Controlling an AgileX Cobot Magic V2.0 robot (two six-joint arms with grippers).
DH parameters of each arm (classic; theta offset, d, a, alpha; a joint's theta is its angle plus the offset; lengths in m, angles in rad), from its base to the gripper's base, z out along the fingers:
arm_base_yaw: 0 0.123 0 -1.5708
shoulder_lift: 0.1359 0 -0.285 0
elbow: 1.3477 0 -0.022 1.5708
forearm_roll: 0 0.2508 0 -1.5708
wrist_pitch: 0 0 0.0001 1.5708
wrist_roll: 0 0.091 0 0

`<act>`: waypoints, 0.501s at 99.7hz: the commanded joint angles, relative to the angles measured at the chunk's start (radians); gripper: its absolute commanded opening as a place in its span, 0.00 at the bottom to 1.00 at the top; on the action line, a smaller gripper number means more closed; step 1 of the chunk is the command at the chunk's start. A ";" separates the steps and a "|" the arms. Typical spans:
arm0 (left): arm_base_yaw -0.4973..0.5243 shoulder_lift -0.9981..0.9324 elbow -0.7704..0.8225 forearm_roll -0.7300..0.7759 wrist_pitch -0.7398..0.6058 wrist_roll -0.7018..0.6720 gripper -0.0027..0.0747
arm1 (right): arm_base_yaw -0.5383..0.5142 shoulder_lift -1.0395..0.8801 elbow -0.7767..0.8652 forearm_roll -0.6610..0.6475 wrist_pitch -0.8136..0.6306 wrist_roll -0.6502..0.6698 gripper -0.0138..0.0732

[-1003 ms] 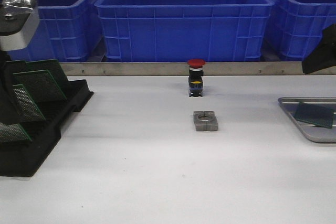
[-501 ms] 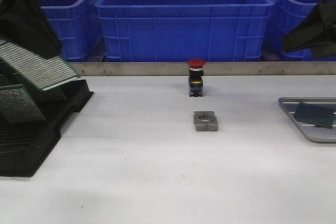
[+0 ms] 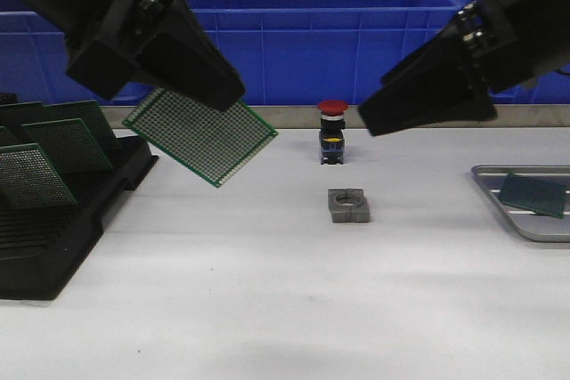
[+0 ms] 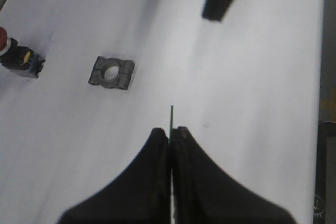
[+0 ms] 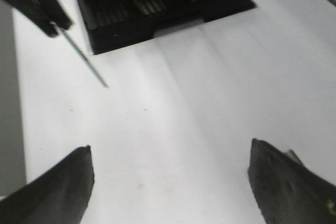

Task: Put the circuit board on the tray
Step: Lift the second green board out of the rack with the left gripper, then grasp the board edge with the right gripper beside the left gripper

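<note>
Circuit board (image 3: 199,135) hangs tilted in mid-air above the white bench (image 3: 267,291), pinched at its upper edge by left pincer (image 4: 171,136), just right of the black rack (image 3: 62,211). Right pincer (image 5: 170,182) is spread wide w/ nothing in it, raised over bench. Tray (image 3: 499,198) sits at far right w/ another board (image 3: 533,194) on it.

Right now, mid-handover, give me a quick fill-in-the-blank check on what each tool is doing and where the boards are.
1. The left tool holds a green perforated circuit board ____ the white table.
2. The right tool has its jaws ____.
3. A dark green board already lies on the flat silver-grey metal ____.
4. The red-capped push button stands ____ the grey metal clamp block.

Missing words: above; open; tray; behind
</note>
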 commanded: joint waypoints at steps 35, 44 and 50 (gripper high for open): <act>-0.007 0.006 -0.031 -0.327 0.128 0.201 0.01 | 0.232 -0.038 -0.028 0.008 -0.080 -0.030 0.86; -0.007 0.006 -0.031 -0.345 0.138 0.210 0.01 | 0.238 -0.038 -0.028 0.017 -0.083 -0.030 0.86; -0.007 0.006 -0.031 -0.345 0.138 0.210 0.01 | 0.238 -0.038 -0.028 0.025 -0.075 -0.030 0.82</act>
